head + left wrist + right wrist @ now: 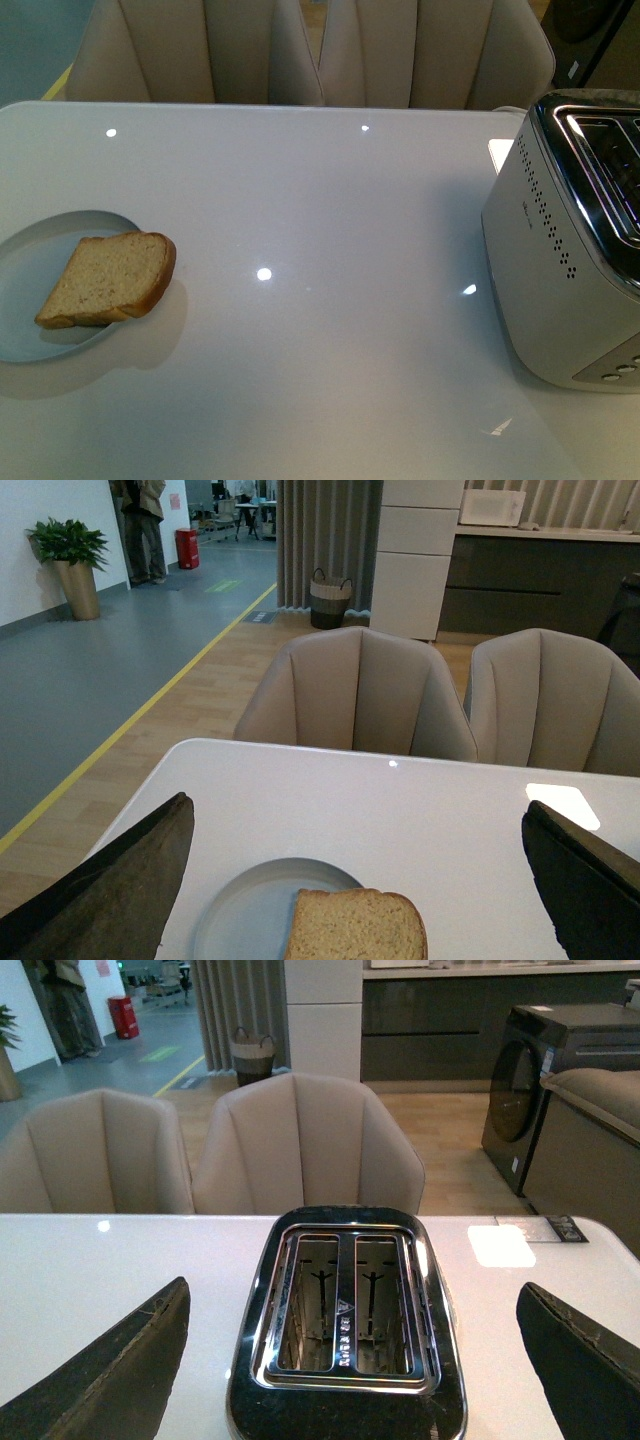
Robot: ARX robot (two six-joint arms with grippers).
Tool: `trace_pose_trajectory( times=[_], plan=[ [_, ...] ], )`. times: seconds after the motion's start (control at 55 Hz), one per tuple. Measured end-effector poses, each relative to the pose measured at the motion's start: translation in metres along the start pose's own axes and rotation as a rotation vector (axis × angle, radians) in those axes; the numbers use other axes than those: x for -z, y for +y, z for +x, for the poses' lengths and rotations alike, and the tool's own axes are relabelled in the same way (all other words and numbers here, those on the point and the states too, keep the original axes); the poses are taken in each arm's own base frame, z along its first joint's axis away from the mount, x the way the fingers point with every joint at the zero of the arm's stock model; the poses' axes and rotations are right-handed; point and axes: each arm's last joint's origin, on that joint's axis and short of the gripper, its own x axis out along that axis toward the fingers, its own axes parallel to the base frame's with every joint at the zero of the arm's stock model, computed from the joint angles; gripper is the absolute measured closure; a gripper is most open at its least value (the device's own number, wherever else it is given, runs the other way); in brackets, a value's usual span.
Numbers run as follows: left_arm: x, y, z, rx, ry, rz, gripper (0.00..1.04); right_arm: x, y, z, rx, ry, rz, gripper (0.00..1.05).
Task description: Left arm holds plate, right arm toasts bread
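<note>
Hovering, both claws spread wide and empty: my left claw (357, 815) over the plate (25, 330) at the left edge of the table (320, 200), where the bread (110, 280) lies overlapping the rim; my right claw (355, 1290) above the toaster (560, 250), its two slots (315, 1305) empty. I judge my left should pinch bare rim away from the bread, steadying the plate before my right comes for the slice.

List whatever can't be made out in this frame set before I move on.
- Plate: left part cut off by the front view's edge. Its near rim is cut off in the left wrist view.
- Bread slice: near half cut off by the left wrist view's edge.
- Toaster: right side cut off in the front view. The markings on its buttons are too small to read.
</note>
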Motion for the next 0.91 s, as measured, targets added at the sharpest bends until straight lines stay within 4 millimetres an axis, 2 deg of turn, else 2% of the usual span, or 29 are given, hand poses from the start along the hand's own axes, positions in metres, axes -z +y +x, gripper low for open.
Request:
trace_pose_trajectory(
  times=[0.255, 0.327, 0.382, 0.509, 0.6, 0.709, 0.8, 0.855, 0.909],
  plan=[
    [0.0, 0.0, 0.0, 0.01, 0.013, -0.01, 0.07, 0.0, 0.0, 0.0, 0.0, 0.0, 0.0, 0.09],
    [-0.003, 0.001, 0.003, 0.086, 0.493, -0.258, 0.07, 0.0, 0.0, 0.0, -0.003, 0.0, 0.0, 0.09],
    [0.001, 0.004, 0.008, 0.031, 0.684, -0.384, 0.07, 0.0, 0.0, 0.0, -0.002, 0.0, 0.0, 0.09],
    [-0.001, 0.009, 0.025, 0.023, 0.715, -0.436, 0.07, 0.0, 0.0, 0.0, -0.002, 0.0, 0.0, 0.09],
    [-0.004, 0.017, 0.043, 0.025, 0.68, -0.426, 0.07, 0.0, 0.0, 0.0, -0.002, 0.0, 0.0, 0.09],
    [0.002, 0.033, 0.074, 0.009, 0.655, -0.342, 0.07, 0.0, 0.0, 0.0, -0.002, 0.0, 0.0, 0.09],
    [0.014, 0.047, 0.1, 0.006, 0.647, -0.274, 0.07, 0.0, 0.0, 0.0, -0.002, 0.0, 0.0, 0.09],
    [0.028, 0.06, 0.122, -0.003, 0.656, -0.229, 0.07, 0.0, 0.0, 0.0, -0.002, 0.0, 0.0, 0.09],
    [0.039, 0.068, 0.135, -0.018, 0.671, -0.204, 0.07, 0.0, 0.0, 0.0, -0.002, 0.0, 0.0, 0.09]
  ],
)
